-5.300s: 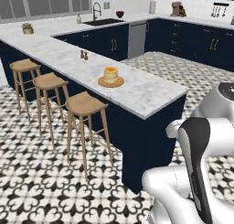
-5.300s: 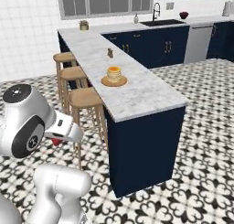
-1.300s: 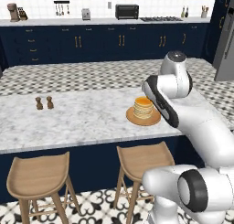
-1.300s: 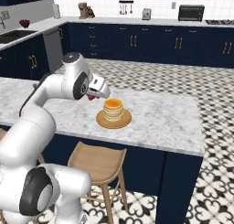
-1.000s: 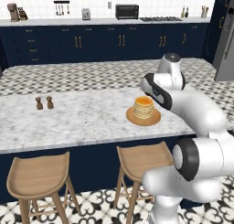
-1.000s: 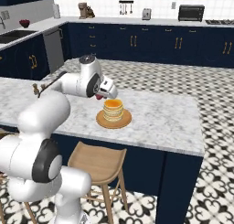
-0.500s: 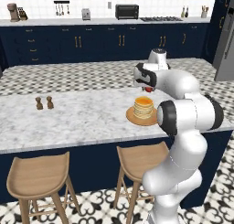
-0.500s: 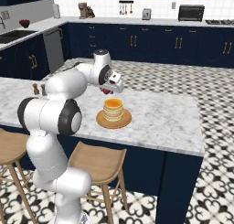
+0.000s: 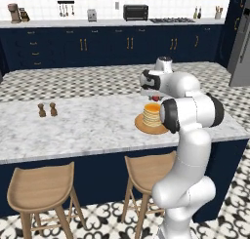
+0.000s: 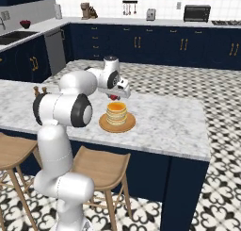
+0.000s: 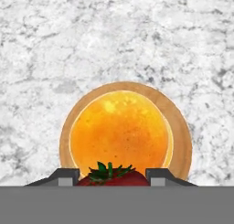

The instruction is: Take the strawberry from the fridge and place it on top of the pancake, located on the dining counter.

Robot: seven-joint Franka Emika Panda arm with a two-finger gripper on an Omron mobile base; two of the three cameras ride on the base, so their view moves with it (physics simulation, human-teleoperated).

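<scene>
Navy cabinets (image 9: 97,50) run along the back wall under a white counter with a toaster oven (image 9: 135,11), and in front of them I see the dining counter (image 9: 88,128) with its marble top stretching across my left base view. Starting at the left of that view, two small shakers (image 9: 47,109) stand side by side on the marble, well apart from the plate. Two wooden stools (image 9: 41,188) sit below the near edge. Further right, the pancake (image 9: 152,114) stack rests on its round tan plate (image 9: 142,126). My gripper (image 9: 154,97) hangs just above the stack, closed on the strawberry (image 9: 155,98), which shows as a red speck between the fingers. At the far right edge a slice of the grey fridge (image 9: 242,48) is visible. From the hand view I look straight down on the stack, with the berry and its green leaves pinched between the two dark fingertips (image 11: 66,175) and not yet touching the top pancake as far as I can tell.
</scene>
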